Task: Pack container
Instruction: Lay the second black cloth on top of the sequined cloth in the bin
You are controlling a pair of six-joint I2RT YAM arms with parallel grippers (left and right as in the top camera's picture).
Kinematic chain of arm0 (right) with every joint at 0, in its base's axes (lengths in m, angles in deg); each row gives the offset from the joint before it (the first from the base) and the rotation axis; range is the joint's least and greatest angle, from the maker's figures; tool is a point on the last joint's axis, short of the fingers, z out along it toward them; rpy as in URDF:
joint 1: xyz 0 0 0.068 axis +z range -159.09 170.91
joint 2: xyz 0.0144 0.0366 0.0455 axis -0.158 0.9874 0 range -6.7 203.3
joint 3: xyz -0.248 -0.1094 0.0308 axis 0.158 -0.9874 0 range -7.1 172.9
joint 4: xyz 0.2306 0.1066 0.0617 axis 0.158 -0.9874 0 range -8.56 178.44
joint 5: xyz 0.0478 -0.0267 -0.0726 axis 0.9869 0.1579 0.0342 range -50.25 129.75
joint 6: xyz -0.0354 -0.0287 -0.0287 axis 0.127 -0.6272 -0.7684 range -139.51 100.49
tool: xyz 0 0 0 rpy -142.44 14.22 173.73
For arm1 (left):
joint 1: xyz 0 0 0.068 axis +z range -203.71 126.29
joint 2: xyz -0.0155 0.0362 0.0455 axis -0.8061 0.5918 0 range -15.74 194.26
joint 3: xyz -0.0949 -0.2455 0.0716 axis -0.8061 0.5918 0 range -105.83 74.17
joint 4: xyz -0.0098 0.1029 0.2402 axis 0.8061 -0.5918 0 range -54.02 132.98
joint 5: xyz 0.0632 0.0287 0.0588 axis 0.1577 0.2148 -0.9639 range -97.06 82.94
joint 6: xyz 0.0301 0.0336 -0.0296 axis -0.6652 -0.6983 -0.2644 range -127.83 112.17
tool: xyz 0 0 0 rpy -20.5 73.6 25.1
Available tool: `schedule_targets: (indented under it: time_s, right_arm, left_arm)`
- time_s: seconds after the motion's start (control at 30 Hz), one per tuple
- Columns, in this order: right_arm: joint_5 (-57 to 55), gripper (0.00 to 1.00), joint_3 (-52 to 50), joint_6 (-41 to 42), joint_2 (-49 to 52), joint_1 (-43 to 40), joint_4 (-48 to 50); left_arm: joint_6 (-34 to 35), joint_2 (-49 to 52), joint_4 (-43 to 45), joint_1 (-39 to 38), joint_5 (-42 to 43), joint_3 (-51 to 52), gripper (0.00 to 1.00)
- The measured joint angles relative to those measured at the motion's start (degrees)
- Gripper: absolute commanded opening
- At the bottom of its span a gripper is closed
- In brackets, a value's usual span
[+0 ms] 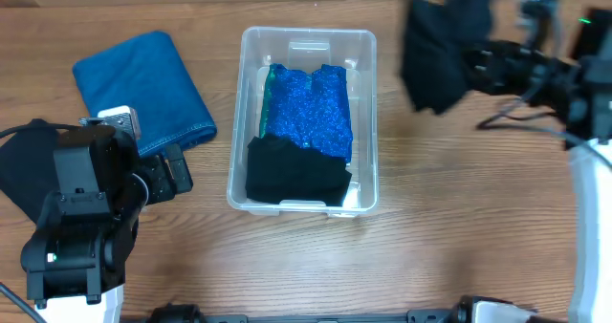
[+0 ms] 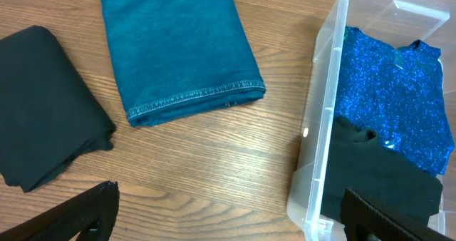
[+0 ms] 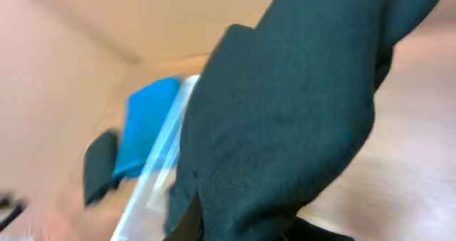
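**Right arm holds black cloth aloft beside half-filled container**

Around the container:
- A folded teal cloth (image 1: 143,84) lies on the table to the container's left, well apart, with its stitched hem toward the robot.
- A folded black cloth (image 2: 43,130) lies further left, partly under the left arm in the overhead view.
- The left gripper (image 1: 180,173) hangs by the near edge of the teal cloth, its jaws spread wide and grasping nothing. The wrist view shows one finger (image 2: 78,212) at each bottom corner.
- The right gripper (image 1: 478,65) is up at the far right, clenched on a dark hanging cloth (image 1: 442,51). That cloth droops over the table to the right of the container, not over it.
- The right wrist view is blurred and mostly filled by this cloth.
- Nothing covers the container's opening.

The container (image 1: 368,122):
- It is a clear plastic bin with rounded corners and a rim. It sits mid-table with its long side running away from the robot.
- A blue sparkly cloth (image 1: 306,108) fills the far part.
- A crumpled black garment (image 1: 296,170) lies at the near end, overlapping the blue cloth's edge.
- A strip of bare floor shows along the right wall.

The surface is a wood-grain table (image 1: 459,227), brown and evenly lit. The room beyond it can't be made out.
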Motion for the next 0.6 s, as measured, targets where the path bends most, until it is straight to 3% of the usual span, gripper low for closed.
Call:
schedule_targets:
  time_s: [0.13,0.23,0.37,0.6]
  right_arm:
    - [-7.2,0.04,0.5,3.8,1.2,17.0,5.4]
    - [-11.3,0.04,0.5,6.7,4.9,23.3,9.2]
    - [-14.1,0.04,0.6,9.9,14.3,28.4,13.0]
    - [-16.4,0.04,0.5,11.8,24.7,28.1,14.5]
  left_arm:
    - [0.0,0.0,0.0,0.0,0.0,0.0,1.0]
    - [0.0,0.0,0.0,0.0,0.0,0.0,1.0]
    - [0.0,0.0,-0.1,0.0,0.0,0.0,1.0]
    - [0.0,0.0,-0.4,0.0,0.0,0.0,1.0]
